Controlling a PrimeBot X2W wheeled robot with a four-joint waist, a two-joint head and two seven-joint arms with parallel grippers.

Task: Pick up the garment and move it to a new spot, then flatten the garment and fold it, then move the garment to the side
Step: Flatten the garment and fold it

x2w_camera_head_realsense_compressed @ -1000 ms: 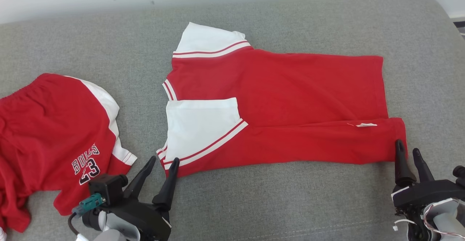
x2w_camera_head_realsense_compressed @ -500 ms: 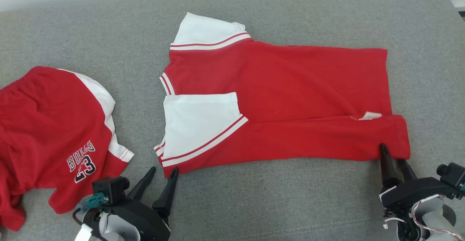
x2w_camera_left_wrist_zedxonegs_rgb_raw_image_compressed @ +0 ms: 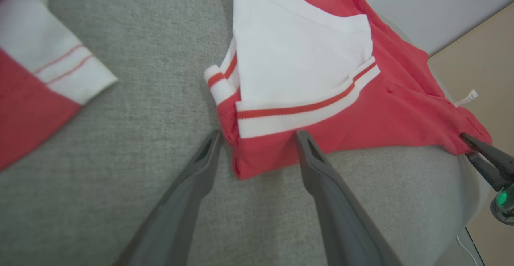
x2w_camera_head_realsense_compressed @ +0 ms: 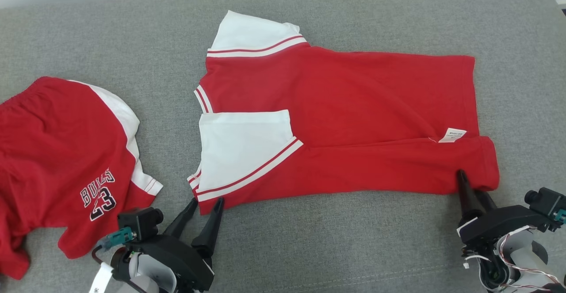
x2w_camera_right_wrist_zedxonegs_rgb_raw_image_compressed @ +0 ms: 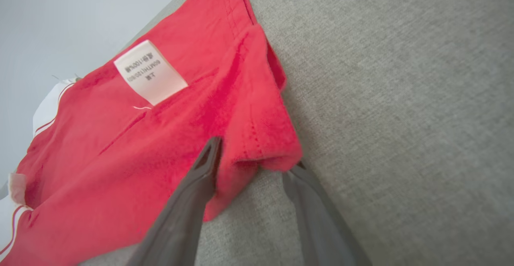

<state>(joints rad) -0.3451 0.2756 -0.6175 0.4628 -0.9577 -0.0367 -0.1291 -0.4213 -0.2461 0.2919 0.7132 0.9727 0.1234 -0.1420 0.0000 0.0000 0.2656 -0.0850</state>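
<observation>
Since both tools sit at the near edge, start there. Your left tool [x2w_camera_head_realsense_compressed: 207,200] is spread open, its two fingers standing either side of the near-left corner of the red short-sleeved cotton shirt with white sleeves [x2w_camera_head_realsense_compressed: 353,107], gripping nothing. Your right tool [x2w_camera_head_realsense_compressed: 473,183] is about as far open. The near-right hem corner is bunched between its fingers and draped over one, but I judge it not yet pinched.

The shirt lies flat across the middle of the grey woven sofa cushion [x2w_camera_head_realsense_compressed: 110,54], collar to the left. Its near long side is turned in over the body, baring a small white care label [x2w_camera_head_realsense_compressed: 452,135]. By my reading, moving and flattening are done and one lengthwise fold is in. The remaining folds and the shift aside are left.

Red-and-white printed shorts [x2w_camera_head_realsense_compressed: 57,151] lie well apart at the left.
</observation>
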